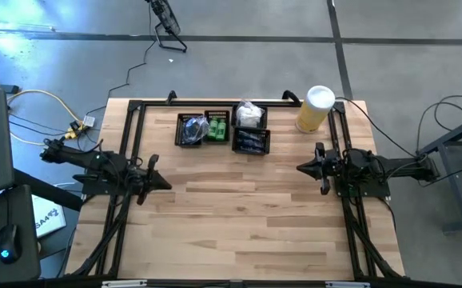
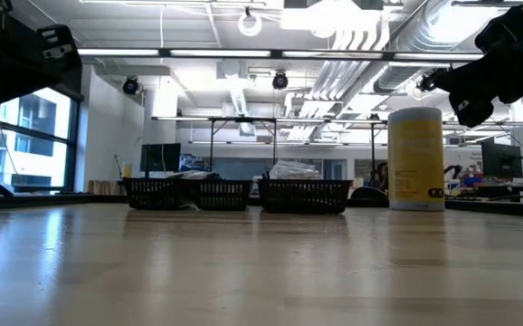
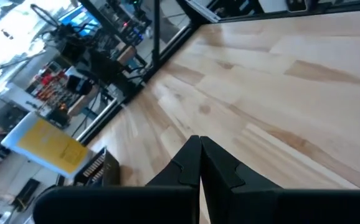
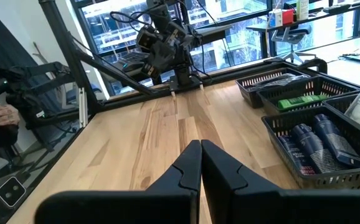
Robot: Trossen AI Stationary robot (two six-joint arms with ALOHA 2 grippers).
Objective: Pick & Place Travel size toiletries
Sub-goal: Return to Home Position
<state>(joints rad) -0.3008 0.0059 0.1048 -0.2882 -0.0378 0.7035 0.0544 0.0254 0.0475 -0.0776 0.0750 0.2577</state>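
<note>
The travel size toiletries lie sorted in black mesh trays (image 1: 222, 130) at the table's far middle: dark packets (image 1: 191, 128) in the left tray, green tubes (image 1: 217, 128) in the middle one, white crinkly sachets (image 1: 248, 114) and dark navy tubes (image 1: 251, 142) in the right ones. In the right wrist view the navy tubes (image 4: 320, 140) and a green tube (image 4: 300, 101) rest in their trays. My left gripper (image 1: 165, 185) hovers at the table's left side, shut. My right gripper (image 1: 300, 168) hovers at the right side, shut. Both are far from the trays.
A large yellow cylinder with a white lid (image 1: 314, 109) stands right of the trays near the far edge. Black frame rails (image 1: 131, 144) run along the table's left, right and far sides. Bare wood (image 1: 239, 208) fills the middle and near part. A person's hand (image 4: 2, 115) shows beyond the table.
</note>
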